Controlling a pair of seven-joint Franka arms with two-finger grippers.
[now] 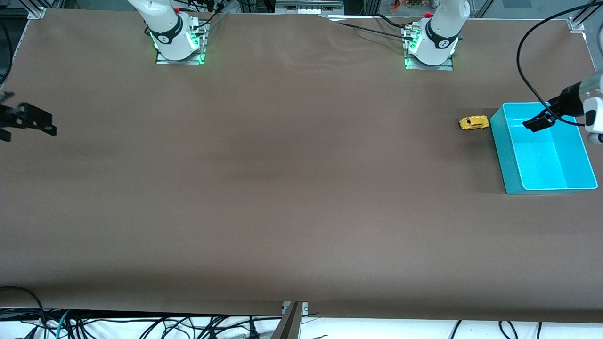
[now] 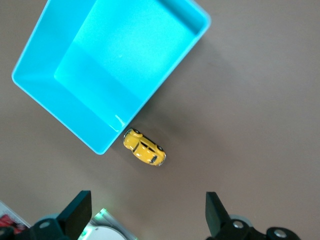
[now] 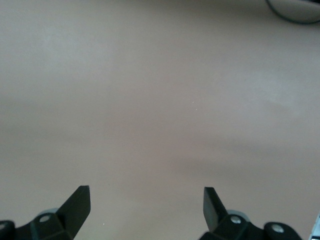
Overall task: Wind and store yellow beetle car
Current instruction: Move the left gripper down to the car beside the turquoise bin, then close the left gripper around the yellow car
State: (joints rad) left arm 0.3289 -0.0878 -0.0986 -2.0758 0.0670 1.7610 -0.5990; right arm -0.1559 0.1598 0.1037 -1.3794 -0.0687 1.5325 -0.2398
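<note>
Table (image 1: 282, 188): brown cloth over the whole work surface, faint ripples between the 2 arm bases.

Turquoise bin (image 1: 506, 160): open-topped, nothing inside, at the left arm's end of the table. In the left wrist view (image 2: 75, 125) 1 corner points at the car.

Left gripper (image 1: 539, 123): up in the air over the bin's rim and interior. The left wrist view (image 2: 145, 215) shows both fingers spread wide, nothing between them.

Right gripper (image 1: 28, 122): over bare cloth at the right arm's end of the table, well apart from car and bin; this arm is moving. Its wrist view (image 3: 146, 207) shows the fingers parted and holding nothing.

Yellow beetle car (image 1: 474, 122): on its wheels on the cloth, just beside the bin's outer wall, toward the table's middle. In the left wrist view (image 2: 144, 147) its end sits close to the bin corner; touching or not, cannot tell.

Stage, judged: car not yet grasped, wound or stored.

Risk 1: car is tiny and rounded; a slightly off-centre pinch could squirt it out sideways.

Risk 2: a finger descending next to the bin wall may strike the rim and shove the bin.

Risk 3: free wheels; a nudge could roll the car away.
</note>
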